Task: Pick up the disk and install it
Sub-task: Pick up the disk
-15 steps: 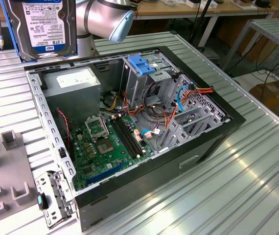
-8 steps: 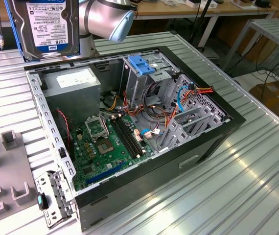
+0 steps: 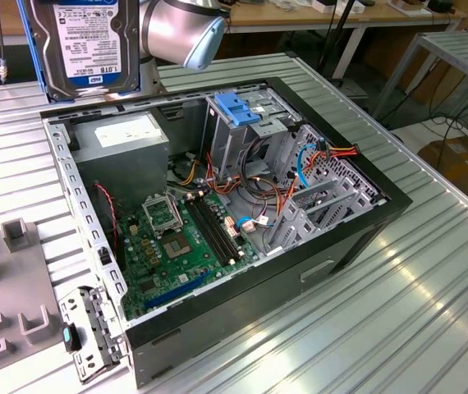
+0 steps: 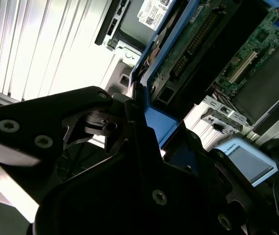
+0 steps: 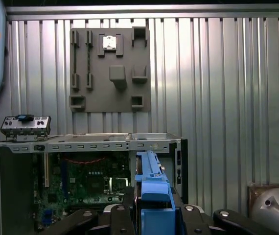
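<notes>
Broadly, a ribbed metal bench (image 3: 431, 271) spreads across the exterior view, and an open black computer case (image 3: 341, 246) lies on its side in the middle of the frame with its inside showing. A grey fixture board (image 5: 110, 68) with raised blocks lies flat on the bench beyond the case in the first wrist view. The silver arm (image 3: 181, 29) enters at the top of the exterior view, left of centre. Inside the case, the green motherboard (image 3: 185, 238) covers the floor towards the lower left, a grey power supply (image 3: 127, 139) sits at the upper left corner, and the metal drive cage (image 3: 242, 139) stands upper centre, topped by a blue latch (image 3: 238, 111). The disk (image 3: 82, 45) is at the upper left of the exterior view, held upright with its white-and-blue label facing the camera and blue rails down its edges, raised over the case's corner by the power supply and apart from the drive cage. In the second wrist view the gripper (image 4: 159, 132) is pinching the disk, its black fingers (image 4: 129, 115) pressed against the blue rail on either side. A small metal bracket (image 3: 90, 328) with a blue tab is attached to the edge of the case at the lower left.
</notes>
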Available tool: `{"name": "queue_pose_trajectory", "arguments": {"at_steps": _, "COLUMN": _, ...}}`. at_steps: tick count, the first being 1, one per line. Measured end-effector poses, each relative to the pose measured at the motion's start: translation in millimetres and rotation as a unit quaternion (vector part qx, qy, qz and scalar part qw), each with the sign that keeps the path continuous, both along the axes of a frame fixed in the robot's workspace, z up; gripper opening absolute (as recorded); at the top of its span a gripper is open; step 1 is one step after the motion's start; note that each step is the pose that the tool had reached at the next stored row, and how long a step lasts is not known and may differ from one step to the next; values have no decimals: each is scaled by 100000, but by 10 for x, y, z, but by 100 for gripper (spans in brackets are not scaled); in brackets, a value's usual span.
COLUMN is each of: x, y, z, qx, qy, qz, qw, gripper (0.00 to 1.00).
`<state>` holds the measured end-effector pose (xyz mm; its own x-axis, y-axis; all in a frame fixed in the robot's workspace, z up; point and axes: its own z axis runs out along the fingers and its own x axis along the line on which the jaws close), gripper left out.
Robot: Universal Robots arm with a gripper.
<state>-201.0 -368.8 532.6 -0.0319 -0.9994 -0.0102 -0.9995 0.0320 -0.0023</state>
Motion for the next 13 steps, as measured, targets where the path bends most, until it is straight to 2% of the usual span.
{"name": "queue_pose_trajectory", "arguments": {"at_steps": 13, "x": 52, "y": -59, "z": 0, "qx": 0, "qy": 1, "qz": -4, "qw": 100000, "gripper": 37}}
